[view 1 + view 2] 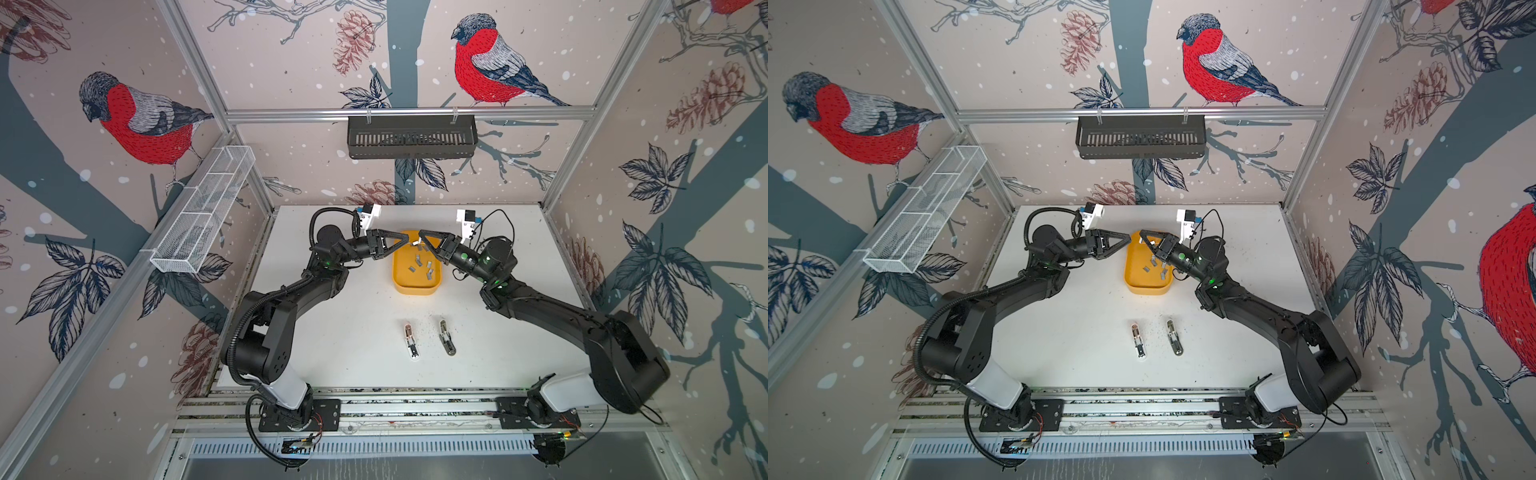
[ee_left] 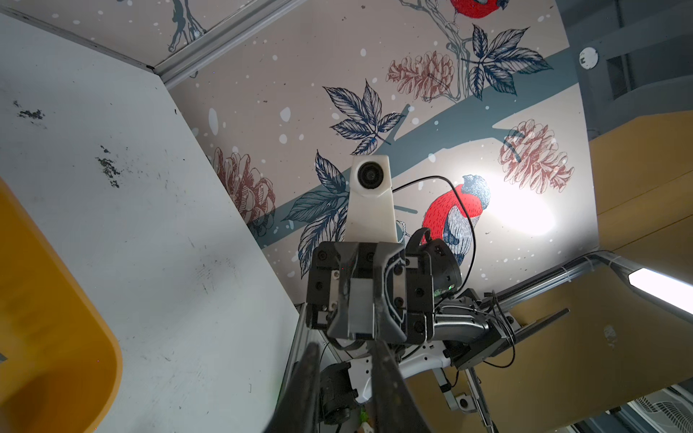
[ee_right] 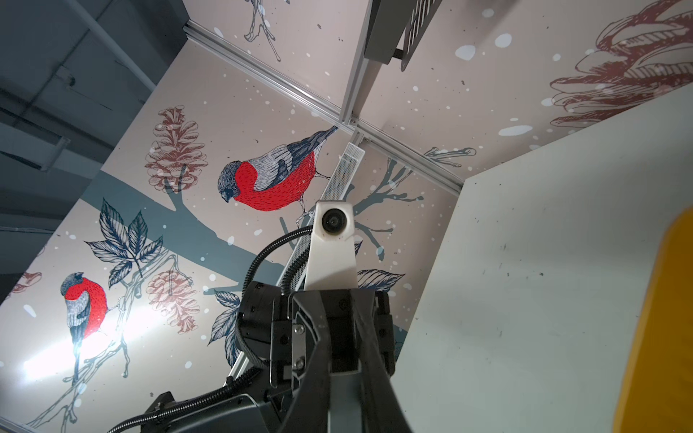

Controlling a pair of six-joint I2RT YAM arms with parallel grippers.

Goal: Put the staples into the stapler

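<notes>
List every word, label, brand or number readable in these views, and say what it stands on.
No text can be read in any view.
White stapler, grey stapler: no marking large enough to read.
Tray, staples: plain.
Black motor housing: small pale marks, too blurred to read.

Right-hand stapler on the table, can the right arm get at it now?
Probably yes: the right-hand stapler lies on bare table with nothing over it; the right gripper hangs above the yellow tray, and nothing tall stands between.
</notes>
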